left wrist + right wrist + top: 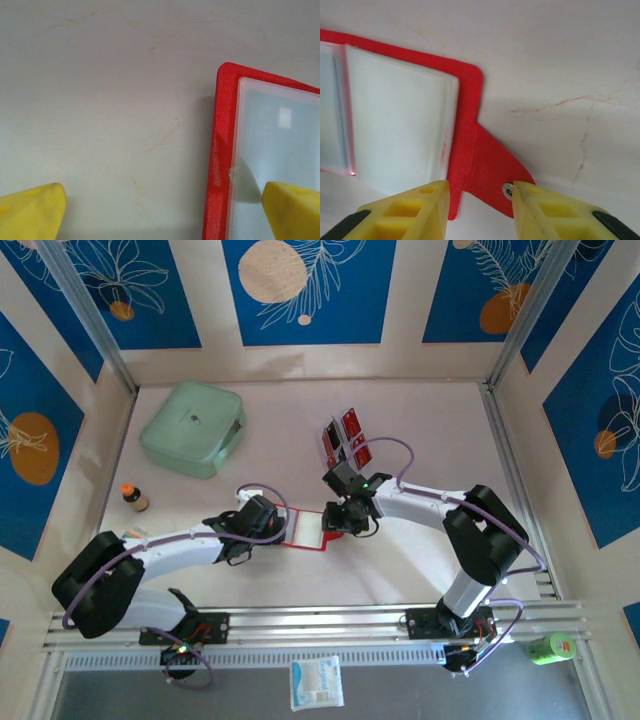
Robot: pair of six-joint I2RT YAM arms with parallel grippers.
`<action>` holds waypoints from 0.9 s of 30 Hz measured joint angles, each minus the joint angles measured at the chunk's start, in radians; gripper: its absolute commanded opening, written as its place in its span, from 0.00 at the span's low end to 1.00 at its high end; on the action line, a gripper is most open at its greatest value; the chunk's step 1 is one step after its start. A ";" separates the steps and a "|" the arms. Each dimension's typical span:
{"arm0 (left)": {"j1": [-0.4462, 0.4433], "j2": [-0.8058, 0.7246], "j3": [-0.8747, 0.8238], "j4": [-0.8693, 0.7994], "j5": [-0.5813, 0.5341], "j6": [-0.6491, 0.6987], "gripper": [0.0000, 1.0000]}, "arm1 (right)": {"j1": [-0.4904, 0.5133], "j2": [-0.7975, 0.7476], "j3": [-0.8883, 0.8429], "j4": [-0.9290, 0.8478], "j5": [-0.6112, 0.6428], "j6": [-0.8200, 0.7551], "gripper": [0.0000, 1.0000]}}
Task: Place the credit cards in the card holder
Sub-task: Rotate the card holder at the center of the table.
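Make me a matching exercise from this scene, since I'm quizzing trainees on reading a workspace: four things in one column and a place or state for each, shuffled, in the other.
Things:
1. card holder
2. credit cards
3. mint-green case
4. left gripper

Descriptions:
A. far left part of the table
B. jaws wide apart
C. lying open, clear pockets facing up
D. standing upright, farther back than the card holder

Pairs: 1-C; 2-D; 3-A; 4-B
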 measured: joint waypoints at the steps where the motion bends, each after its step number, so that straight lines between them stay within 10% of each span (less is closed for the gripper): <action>1: 0.000 0.000 0.000 0.000 0.000 0.003 1.00 | -0.005 0.000 -0.006 -0.002 0.003 -0.001 0.38; 12: 0.001 -0.006 0.000 0.000 0.011 0.007 1.00 | -0.021 -0.065 -0.045 -0.014 0.033 -0.001 0.39; 20: 0.001 -0.007 -0.001 0.000 0.013 0.007 1.00 | -0.047 -0.066 -0.065 0.023 -0.010 0.005 0.01; 27: 0.001 -0.007 -0.008 0.003 0.019 0.006 1.00 | -0.112 -0.066 -0.089 0.047 -0.065 -0.026 0.00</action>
